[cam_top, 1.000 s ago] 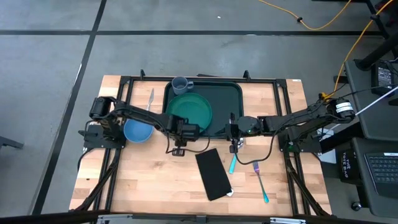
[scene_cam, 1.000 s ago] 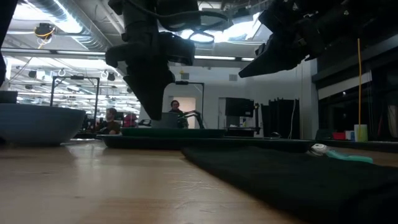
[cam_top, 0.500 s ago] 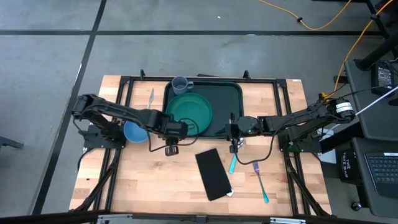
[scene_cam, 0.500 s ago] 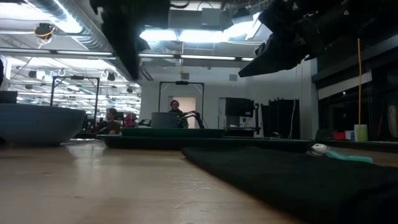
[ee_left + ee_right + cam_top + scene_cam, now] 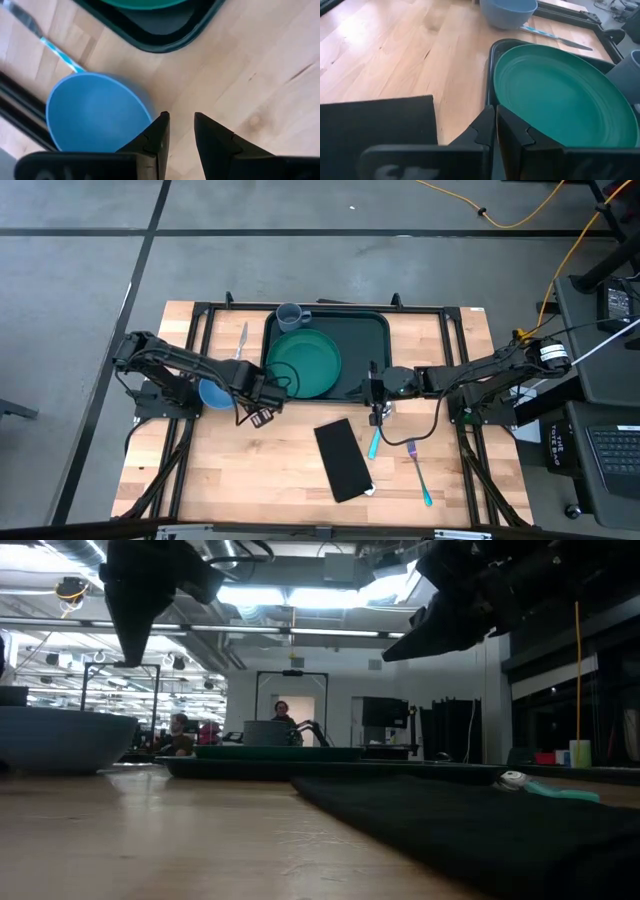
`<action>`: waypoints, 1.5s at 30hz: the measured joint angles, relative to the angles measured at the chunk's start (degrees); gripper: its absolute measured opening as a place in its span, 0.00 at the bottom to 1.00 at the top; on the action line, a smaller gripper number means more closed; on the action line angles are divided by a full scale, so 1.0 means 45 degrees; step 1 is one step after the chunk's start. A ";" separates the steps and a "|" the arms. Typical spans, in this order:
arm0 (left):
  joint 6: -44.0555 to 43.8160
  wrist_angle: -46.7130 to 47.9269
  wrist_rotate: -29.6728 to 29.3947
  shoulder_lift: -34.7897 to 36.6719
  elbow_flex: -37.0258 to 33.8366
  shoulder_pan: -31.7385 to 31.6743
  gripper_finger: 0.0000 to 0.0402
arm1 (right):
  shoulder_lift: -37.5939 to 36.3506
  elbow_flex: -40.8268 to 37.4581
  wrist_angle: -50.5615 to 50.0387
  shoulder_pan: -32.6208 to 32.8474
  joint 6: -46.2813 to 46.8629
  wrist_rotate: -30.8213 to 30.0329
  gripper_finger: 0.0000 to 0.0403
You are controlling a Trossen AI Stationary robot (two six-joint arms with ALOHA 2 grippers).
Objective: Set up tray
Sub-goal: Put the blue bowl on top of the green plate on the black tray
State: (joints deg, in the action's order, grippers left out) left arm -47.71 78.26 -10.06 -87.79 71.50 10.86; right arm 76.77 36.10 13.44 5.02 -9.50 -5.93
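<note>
While empty, left claw (image 5: pixel 258 417) beside tray (image 5: pixel 375 330)

A pale wooden desk (image 5: pixel 230 470) with a black frame along its edges is carrying everything. The tray (image 5: pixel 372 330) is lying at the far middle. A blue bowl (image 5: pixel 216 392) is sitting just left of it, with a knife (image 5: pixel 241 340) lying beyond the bowl. A black napkin (image 5: pixel 344 459) is lying nearer the front, and a teal-handled fork (image 5: pixel 419 473) and another teal-handled utensil (image 5: pixel 374 443) are lying to its right.
</note>
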 joint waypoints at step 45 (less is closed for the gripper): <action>-0.2248 -0.3582 0.1116 0.3235 -0.5813 -0.0104 0.21 | 0.0000 0.0005 0.0232 -0.0005 0.0034 -0.0005 0.06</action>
State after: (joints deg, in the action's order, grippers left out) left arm -57.82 62.14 -5.04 -73.23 45.35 10.39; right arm 76.77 36.12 14.48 4.99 -9.34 -5.96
